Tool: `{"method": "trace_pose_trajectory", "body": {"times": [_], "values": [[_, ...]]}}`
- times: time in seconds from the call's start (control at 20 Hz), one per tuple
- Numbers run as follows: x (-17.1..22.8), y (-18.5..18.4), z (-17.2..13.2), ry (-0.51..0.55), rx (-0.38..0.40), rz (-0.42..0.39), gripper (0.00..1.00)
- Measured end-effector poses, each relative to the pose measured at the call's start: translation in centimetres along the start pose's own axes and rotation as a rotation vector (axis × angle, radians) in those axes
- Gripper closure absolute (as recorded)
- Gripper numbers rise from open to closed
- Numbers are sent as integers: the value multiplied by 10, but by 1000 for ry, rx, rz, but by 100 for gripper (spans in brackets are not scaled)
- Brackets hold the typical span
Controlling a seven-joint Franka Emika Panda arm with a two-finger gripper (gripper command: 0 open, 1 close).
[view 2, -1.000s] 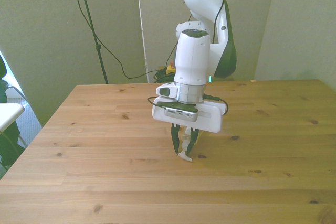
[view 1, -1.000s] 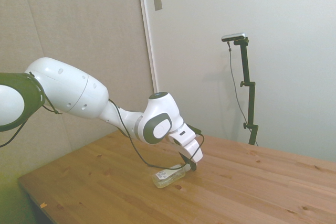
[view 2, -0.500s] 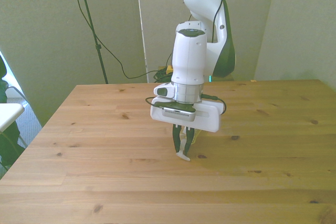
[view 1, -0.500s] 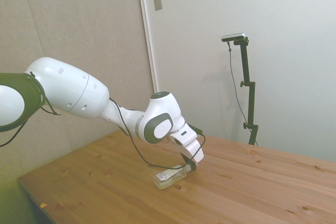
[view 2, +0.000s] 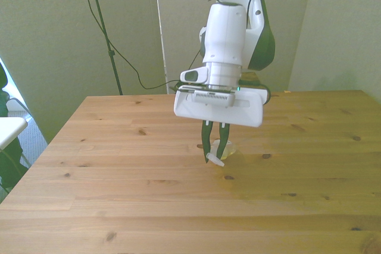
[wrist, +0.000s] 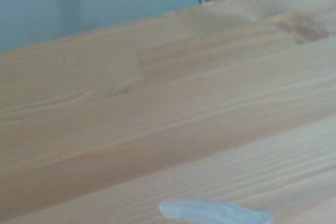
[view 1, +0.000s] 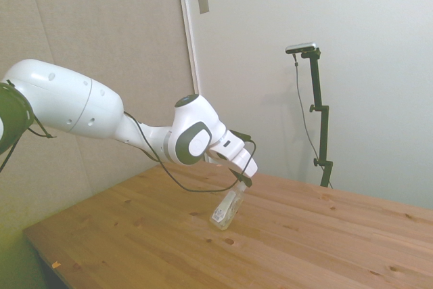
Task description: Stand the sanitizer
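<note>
Side view: on the bare wooden table (view 1: 325, 235), the gripper (view 1: 242, 182) pinches the sanitizer (view 1: 226, 210) by its top; the bottle hangs tilted below it, base near the boards. Front view: the fingers (view 2: 206, 146) are closed on the pump, with the bottle (view 2: 224, 150) mostly hidden behind them. Wrist view: blurred planks, with a pale sliver of bottle (wrist: 215, 212).

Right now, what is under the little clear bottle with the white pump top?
Only the bare wooden table. The small clear sanitizer bottle hangs tilted from the gripper, which is shut on its pump end. Whether its base touches the wood cannot be seen.
</note>
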State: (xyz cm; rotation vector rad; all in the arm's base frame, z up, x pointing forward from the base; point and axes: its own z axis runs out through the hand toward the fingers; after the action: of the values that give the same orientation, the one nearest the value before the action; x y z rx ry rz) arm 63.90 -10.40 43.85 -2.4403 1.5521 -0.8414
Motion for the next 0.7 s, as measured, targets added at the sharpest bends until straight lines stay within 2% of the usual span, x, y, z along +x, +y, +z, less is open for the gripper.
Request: {"method": "trace_pose_trajectory", "body": {"times": [0.2,0.7], "values": [[-17,-9,-25,96,65,-19,100],[-30,-17,-35,312,193,49,100]]}}
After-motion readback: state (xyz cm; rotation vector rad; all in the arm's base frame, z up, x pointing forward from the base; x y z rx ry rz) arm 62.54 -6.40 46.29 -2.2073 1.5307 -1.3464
